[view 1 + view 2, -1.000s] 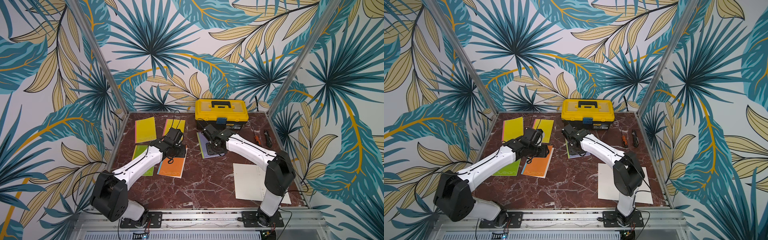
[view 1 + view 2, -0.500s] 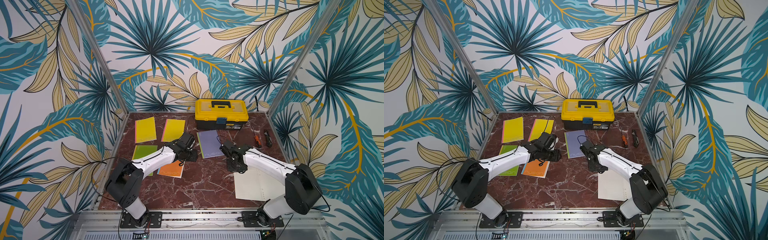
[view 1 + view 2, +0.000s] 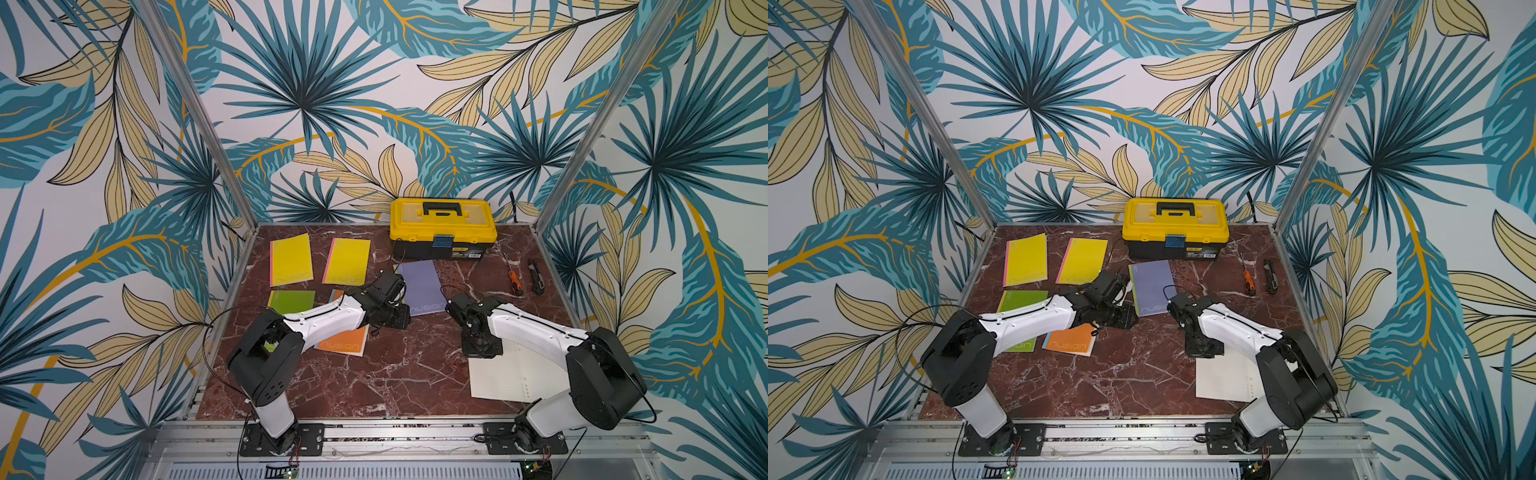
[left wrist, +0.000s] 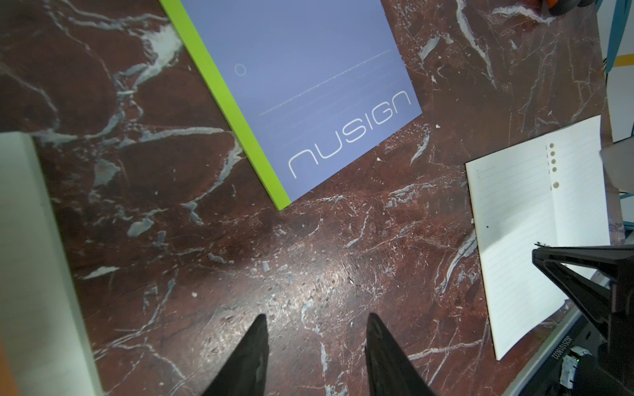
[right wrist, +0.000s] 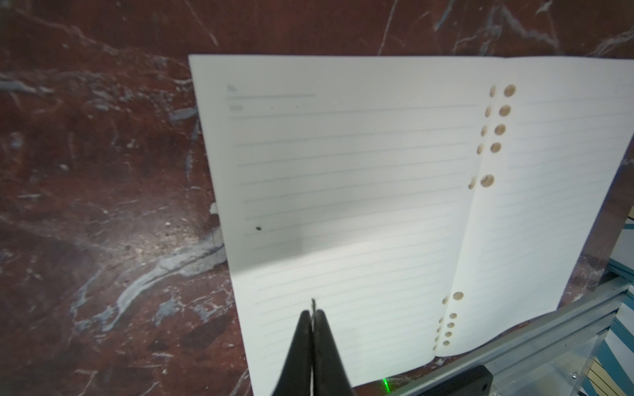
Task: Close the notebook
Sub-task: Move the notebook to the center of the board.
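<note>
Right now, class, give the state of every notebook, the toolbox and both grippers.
White notebook: open, lying flat.
Purple notebook: closed.
Yellow notebooks: both closed.
Green notebook: closed.
Orange notebook: closed.
Toolbox: lid shut.
Left gripper: open, empty.
Right gripper: shut.

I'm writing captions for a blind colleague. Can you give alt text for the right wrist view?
The right gripper, its fingers shut, is over an open notebook with lined white pages and punched holes along the fold. The notebook lies on a dark red marble table.
</note>
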`<state>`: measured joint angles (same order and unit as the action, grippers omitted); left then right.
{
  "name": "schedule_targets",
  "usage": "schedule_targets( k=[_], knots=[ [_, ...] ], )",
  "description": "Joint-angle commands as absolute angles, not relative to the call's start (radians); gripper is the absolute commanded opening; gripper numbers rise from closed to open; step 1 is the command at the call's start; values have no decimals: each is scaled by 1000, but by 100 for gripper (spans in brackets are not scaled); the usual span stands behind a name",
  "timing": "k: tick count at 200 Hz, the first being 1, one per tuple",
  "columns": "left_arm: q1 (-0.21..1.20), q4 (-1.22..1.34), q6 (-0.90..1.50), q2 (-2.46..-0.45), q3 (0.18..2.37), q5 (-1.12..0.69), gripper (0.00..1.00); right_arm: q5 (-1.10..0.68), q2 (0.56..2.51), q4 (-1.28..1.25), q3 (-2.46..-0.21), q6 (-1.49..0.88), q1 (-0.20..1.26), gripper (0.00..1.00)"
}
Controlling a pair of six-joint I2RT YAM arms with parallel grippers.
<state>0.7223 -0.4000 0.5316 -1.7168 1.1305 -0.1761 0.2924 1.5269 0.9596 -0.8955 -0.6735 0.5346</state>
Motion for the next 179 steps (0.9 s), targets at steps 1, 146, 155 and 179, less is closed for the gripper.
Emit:
schedule_targets(
  k=[1,146,155,179],
  knots=[
    [721,-383,534,-1699,1142,-167,47,265,1551,952,-870,-685,533,6],
    [721,-427,540,-1655,1123,-123,47,194,1623,867,-844,-678,599,6],
    [721,-428,540,-1651,1120,-120,48,192,1635,870,-854,-678,614,6],
    [720,-435,540,-1641,1113,-110,48,184,1675,867,-887,-687,656,5]
  ],
)
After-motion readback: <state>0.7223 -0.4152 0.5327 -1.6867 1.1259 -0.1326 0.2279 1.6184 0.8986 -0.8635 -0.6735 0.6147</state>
